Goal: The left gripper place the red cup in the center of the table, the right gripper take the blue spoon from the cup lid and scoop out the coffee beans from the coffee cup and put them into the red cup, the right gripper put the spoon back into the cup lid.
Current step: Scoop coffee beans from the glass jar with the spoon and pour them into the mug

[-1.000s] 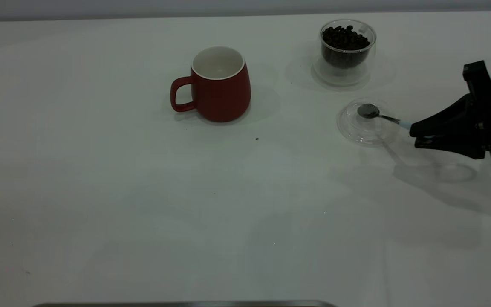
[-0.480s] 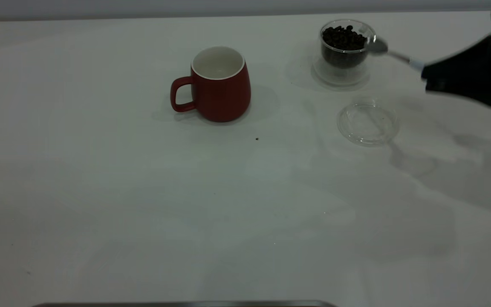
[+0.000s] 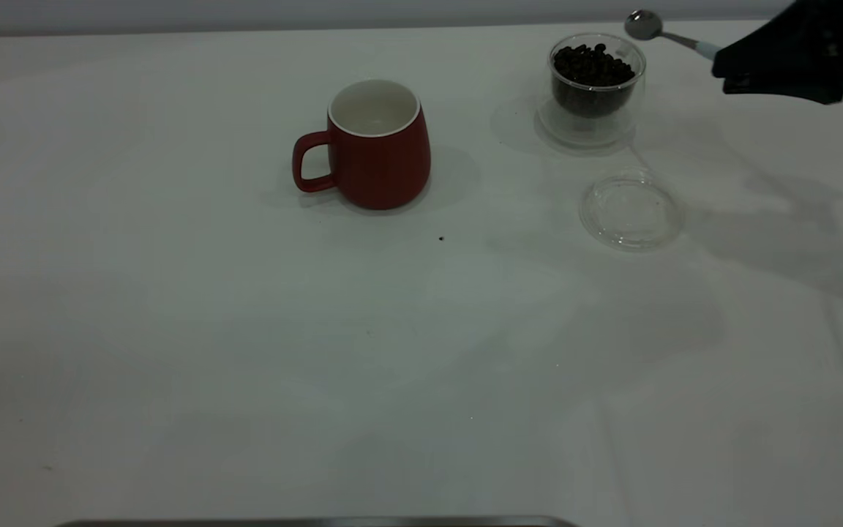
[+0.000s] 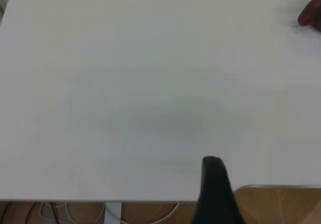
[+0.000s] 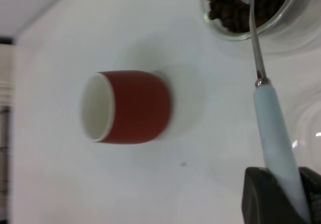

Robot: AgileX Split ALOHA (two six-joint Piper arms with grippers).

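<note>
The red cup [image 3: 381,146] stands upright and empty near the middle back of the table [image 3: 246,351]; it also shows in the right wrist view [image 5: 133,107]. The coffee cup [image 3: 597,91] holds the coffee beans [image 3: 591,64] at the back right. The cup lid [image 3: 631,210] lies empty in front of it. My right gripper [image 3: 721,69] is shut on the blue spoon [image 3: 667,33] by its handle [image 5: 276,138]. The spoon's bowl hangs above the coffee cup's far right rim. My left gripper [image 4: 215,189] is off by the table edge, away from everything.
A tiny dark speck [image 3: 441,238] lies in front of the red cup. The table's front edge shows a dark strip [image 3: 319,522]. A sliver of the red cup [image 4: 312,15] shows in the left wrist view.
My right gripper has lifted the blue spoon off the cup lid and carried it up and back to the coffee cup. The lid now lies empty.
</note>
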